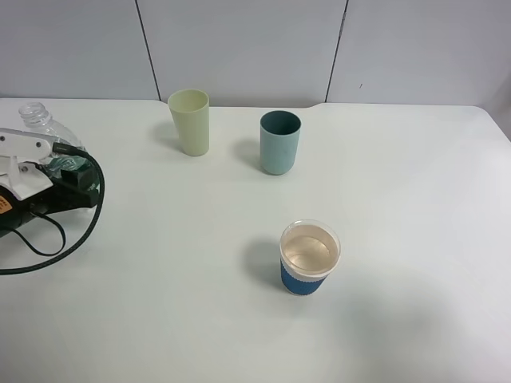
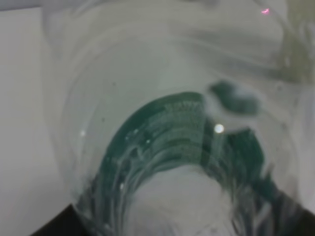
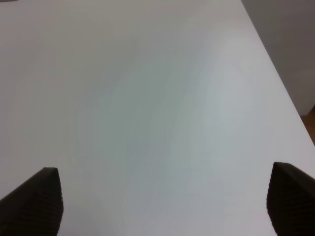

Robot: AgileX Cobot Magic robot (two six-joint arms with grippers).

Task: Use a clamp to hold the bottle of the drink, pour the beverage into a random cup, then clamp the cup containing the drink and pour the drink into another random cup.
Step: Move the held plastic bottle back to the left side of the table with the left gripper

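At the table's far left, my left gripper (image 1: pixel 54 156) is shut on the clear ribbed bottle (image 1: pixel 40 121), whose neck points up and away. Up close, the bottle (image 2: pixel 172 137) and its dark green label fill the left wrist view and hide the jaws. The short paper cup (image 1: pixel 310 259), blue sleeve under a white band, stands in the front middle with clear beverage (image 1: pixel 308 250) inside. The teal tumbler (image 1: pixel 279 142) stands upright behind it. My right gripper (image 3: pixel 162 201) is open over bare table with nothing between its black fingertips (image 3: pixel 37 199); the exterior high view does not show it.
A pale yellow-green tumbler (image 1: pixel 190 121) stands left of the teal one. A black cable (image 1: pixel 72 231) loops from the left arm over the white table (image 1: pixel 399 199). The table's right edge (image 3: pixel 275 73) runs through the right wrist view.
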